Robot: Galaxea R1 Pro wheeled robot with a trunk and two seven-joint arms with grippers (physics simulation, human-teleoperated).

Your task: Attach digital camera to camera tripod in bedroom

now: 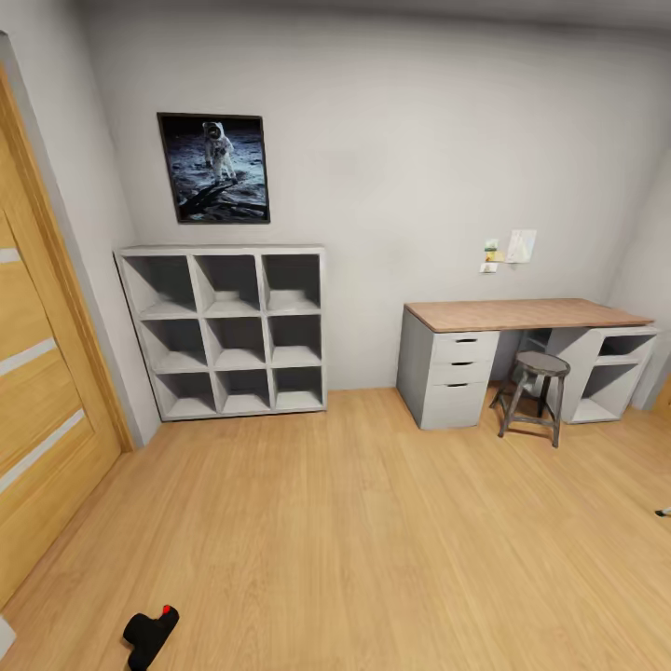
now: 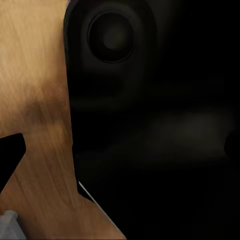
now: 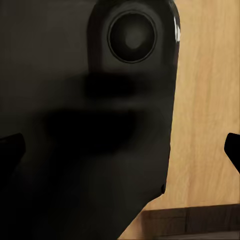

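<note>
Down at seven o'clock in the head view, the digital camera [image 1: 149,636] lies on the plank floor [image 1: 373,531]: matte black, red button on top. Cube shelf [image 1: 228,331] stands against the far wall at eleven o'clock, astronaut poster [image 1: 215,168] above it. Desk [image 1: 522,359] at two o'clock, stool [image 1: 533,396] tucked in front. Wooden door [image 1: 42,391] along nine o'clock. Wide open floor between shelf, desk and me.

Left wrist view: a dark rounded body of my own fills most of it; one black fingertip [image 2: 10,157] shows over the wood. How far my left gripper is spread I cannot tell; nothing seen held.

Right wrist view: same dark body; two fingertips [image 3: 232,150] show apart at opposite edges, right gripper spread wide, empty.
</note>
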